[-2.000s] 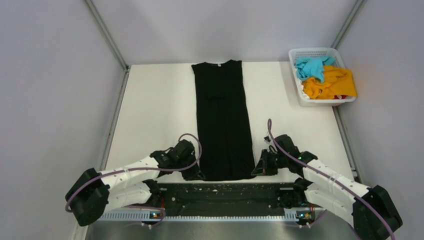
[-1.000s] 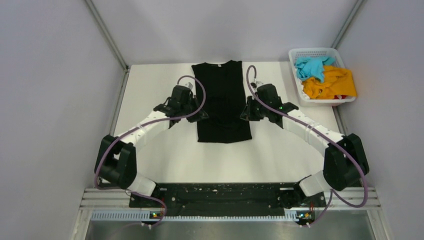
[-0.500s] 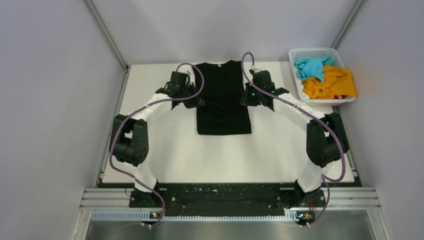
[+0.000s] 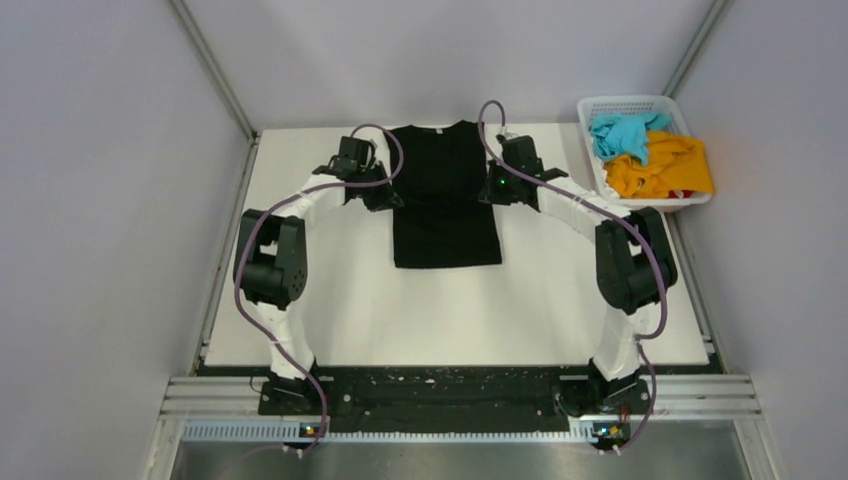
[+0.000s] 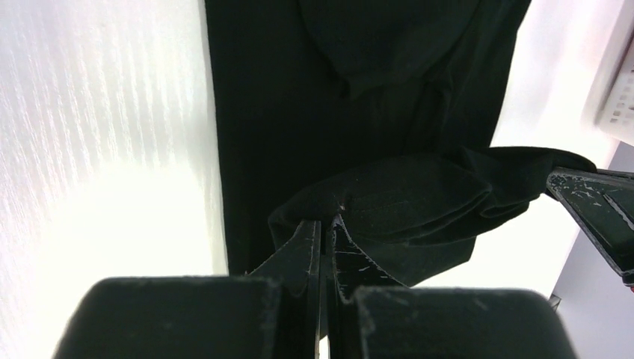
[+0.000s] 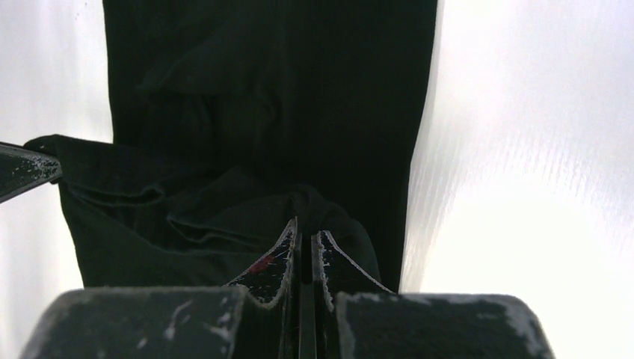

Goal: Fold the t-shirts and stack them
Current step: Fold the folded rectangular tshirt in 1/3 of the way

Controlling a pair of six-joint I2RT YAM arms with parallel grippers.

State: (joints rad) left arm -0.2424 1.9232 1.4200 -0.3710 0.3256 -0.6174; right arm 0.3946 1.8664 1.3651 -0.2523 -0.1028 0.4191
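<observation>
The black t-shirt [image 4: 444, 200] lies on the white table, its near part doubled up over its middle, collar at the back edge. My left gripper [image 4: 383, 196] is shut on the shirt's left hem corner [image 5: 329, 213]. My right gripper [image 4: 490, 193] is shut on the right hem corner [image 6: 303, 202]. Both hold the hem a little above the shirt's upper part. The turquoise-blue t-shirt [image 4: 622, 133] and the orange-yellow t-shirt [image 4: 662, 168] lie crumpled in the basket.
The white lattice basket [image 4: 596, 172] stands at the table's back right corner. Grey walls with metal rails close in the table on the left, back and right. Both arms stretch far across the table [image 4: 450, 320].
Both grippers carried the shirt's near hem from the front edge up toward the collar, folding up the near part of the long strip. In the last half second they moved slightly farther back.
</observation>
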